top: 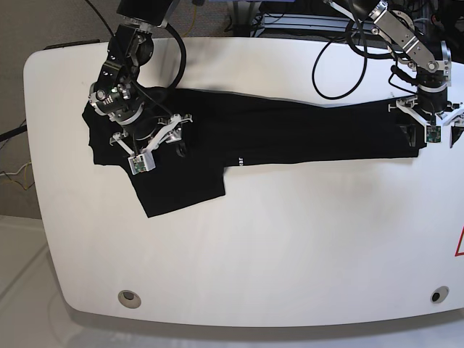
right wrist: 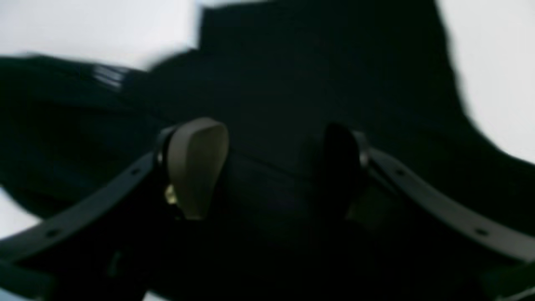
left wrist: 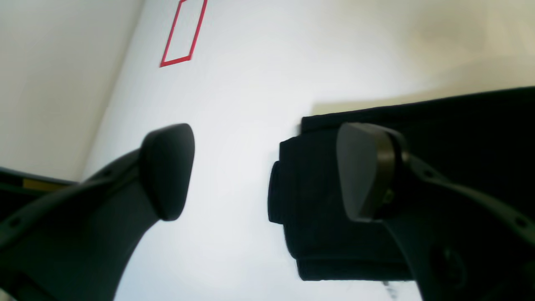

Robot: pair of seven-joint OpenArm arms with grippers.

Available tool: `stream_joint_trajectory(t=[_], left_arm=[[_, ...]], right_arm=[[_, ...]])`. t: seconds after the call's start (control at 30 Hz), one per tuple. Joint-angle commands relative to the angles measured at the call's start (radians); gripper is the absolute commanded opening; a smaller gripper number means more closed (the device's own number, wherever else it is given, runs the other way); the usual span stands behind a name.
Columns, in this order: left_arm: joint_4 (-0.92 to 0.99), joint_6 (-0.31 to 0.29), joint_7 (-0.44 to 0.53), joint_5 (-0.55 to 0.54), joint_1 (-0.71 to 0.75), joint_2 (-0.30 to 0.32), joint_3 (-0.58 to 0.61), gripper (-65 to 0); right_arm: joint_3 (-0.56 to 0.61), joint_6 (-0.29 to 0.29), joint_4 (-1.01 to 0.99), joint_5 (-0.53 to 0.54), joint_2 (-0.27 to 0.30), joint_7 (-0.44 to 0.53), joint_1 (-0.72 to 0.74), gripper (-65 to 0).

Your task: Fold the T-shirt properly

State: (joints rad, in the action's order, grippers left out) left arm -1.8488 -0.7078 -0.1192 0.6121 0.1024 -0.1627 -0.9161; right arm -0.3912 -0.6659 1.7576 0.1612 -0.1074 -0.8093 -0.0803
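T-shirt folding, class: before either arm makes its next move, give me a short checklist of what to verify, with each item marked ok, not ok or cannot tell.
1. Left gripper open: ok; jaws apart, straddling the shirt's end edge.
2. Right gripper open: ok; jaws apart above black cloth.
3. T-shirt lying flat in a long band across the table: ok.
4. Sleeve tucked in: not ok; it juts out toward the front edge.
5. Cloth actually between the left fingers: cannot tell; one finger is over bare table.
6. Cables clear of the shirt: cannot tell.
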Motion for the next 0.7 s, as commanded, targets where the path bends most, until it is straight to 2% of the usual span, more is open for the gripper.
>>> stream_joint_trajectory(t=[0.0, 0.1, 0.37, 0.57, 0.67], left_arm=[[-0.01, 0.01, 0.031, -0.028, -0.004, 0.007, 0.003, -14.7], [-0.008, 0.01, 0.029, -0.028, 0.002, 0.01, 0.002, -14.7], [-0.011, 0.01, 0.017, -0.045, 0.015, 0.016, 0.001, -14.5], [-0.008, 0.01, 0.014, -0.054, 0.017, 0.018, 0.006, -14.6], [-0.007, 0.01, 0.012, -0.051, 0.015, 0.017, 0.006, -14.5]], right_arm=[[-0.023, -0.027, 0.011, 0.14, 0.026, -0.009, 0.005, -26.1], [-0.03, -0.032, 0.005, 0.179, 0.042, -0.009, 0.007, -26.2], [-0.038, -0.032, -0.024, 0.184, 0.073, -0.018, 0.01, -26.0], [-0.029, -0.032, -0.048, 0.102, 0.064, -0.008, 0.024, -25.8], [-0.024, 0.008, -0.078, 0.01, 0.058, 0.021, 0.056, -25.7]])
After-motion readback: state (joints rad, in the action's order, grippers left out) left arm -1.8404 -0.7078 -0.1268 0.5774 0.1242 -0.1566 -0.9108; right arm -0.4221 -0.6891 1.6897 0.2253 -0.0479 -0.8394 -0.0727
